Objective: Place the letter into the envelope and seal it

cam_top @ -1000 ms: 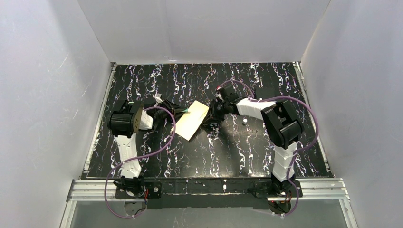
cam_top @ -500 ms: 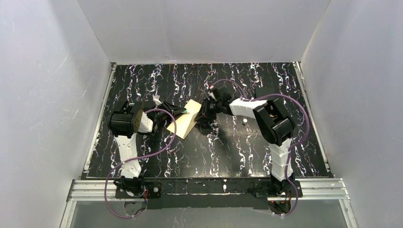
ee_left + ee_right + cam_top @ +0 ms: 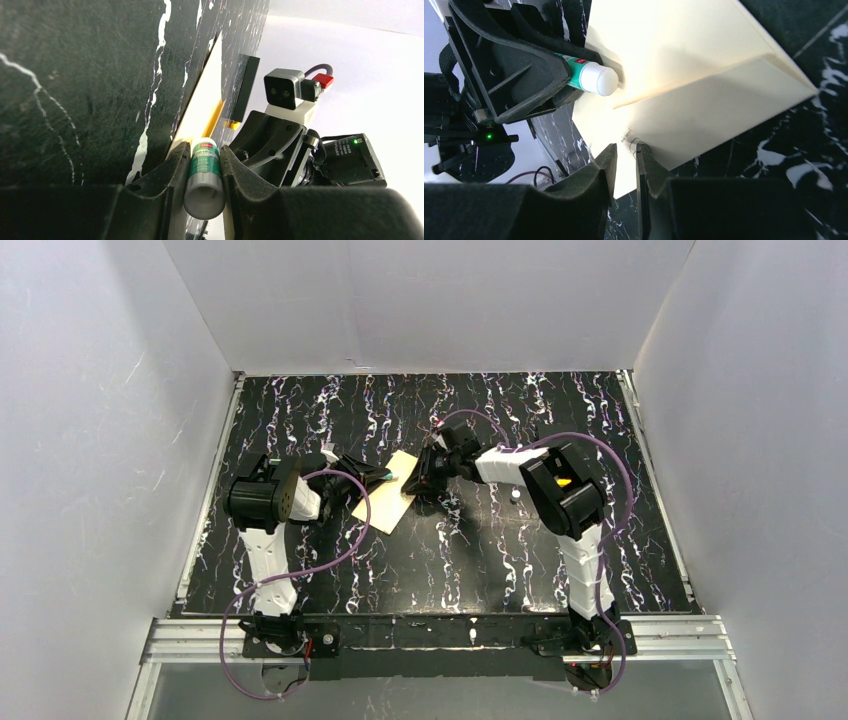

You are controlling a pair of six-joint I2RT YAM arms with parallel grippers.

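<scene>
It was a robotics lab test cell, not a lived-in room. Plain white panels (image 3: 100,440) boxed in a black, marble-patterned tabletop (image 3: 480,560), and an aluminium rail (image 3: 190,640) ran along its near edge. Two white-and-black robot arms, the left arm (image 3: 265,550) and the right arm (image 3: 585,560), were bolted there, trailing purple cables (image 3: 360,525).

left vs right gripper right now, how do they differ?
Left gripper is shut on a glue stick, white end against the envelope; right gripper holds no tool, jaws nearly closed at the envelope's edge, grip unclear. Left reaches from the left, right from the right. Both meet at the envelope.
</scene>
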